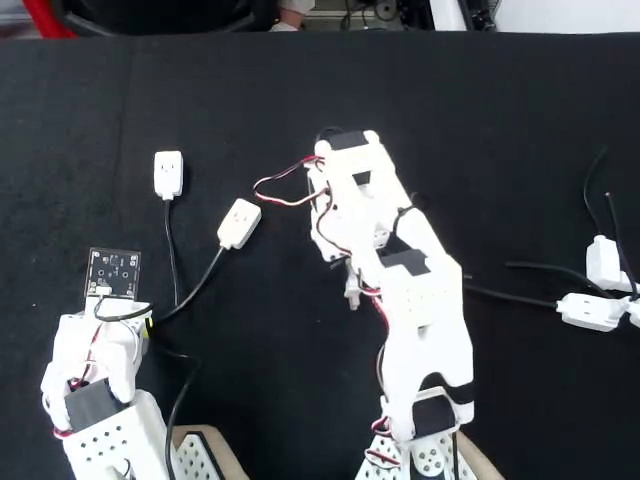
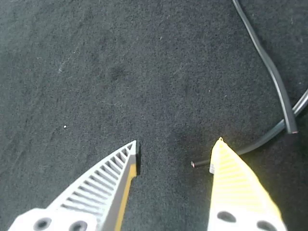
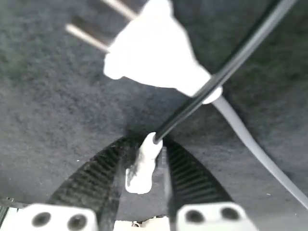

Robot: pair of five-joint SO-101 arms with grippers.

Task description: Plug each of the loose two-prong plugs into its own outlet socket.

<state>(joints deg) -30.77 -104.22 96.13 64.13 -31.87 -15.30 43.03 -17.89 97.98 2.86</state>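
Note:
Two white outlet sockets lie on the black cloth at left, one point(image 1: 168, 173) farther back and one point(image 1: 238, 222) nearer the middle, each on a black cord. My right gripper point(image 3: 147, 144) is shut on a small white plug end point(image 3: 140, 168) of a black cord point(image 3: 226, 62). Just beyond it lies a white two-prong plug point(image 3: 154, 53) with bare prongs. In the high view this gripper point(image 1: 352, 288) points down under the folded middle arm. My left gripper point(image 2: 178, 141) hangs open over bare cloth, with a cut black cord end point(image 2: 195, 164) beside its yellow finger.
More white plug bodies point(image 1: 590, 310) point(image 1: 605, 263) with black cords lie near the table's right edge. A black cord point(image 1: 510, 296) runs from the middle arm toward them. The left arm point(image 1: 95, 360) sits at the front left corner.

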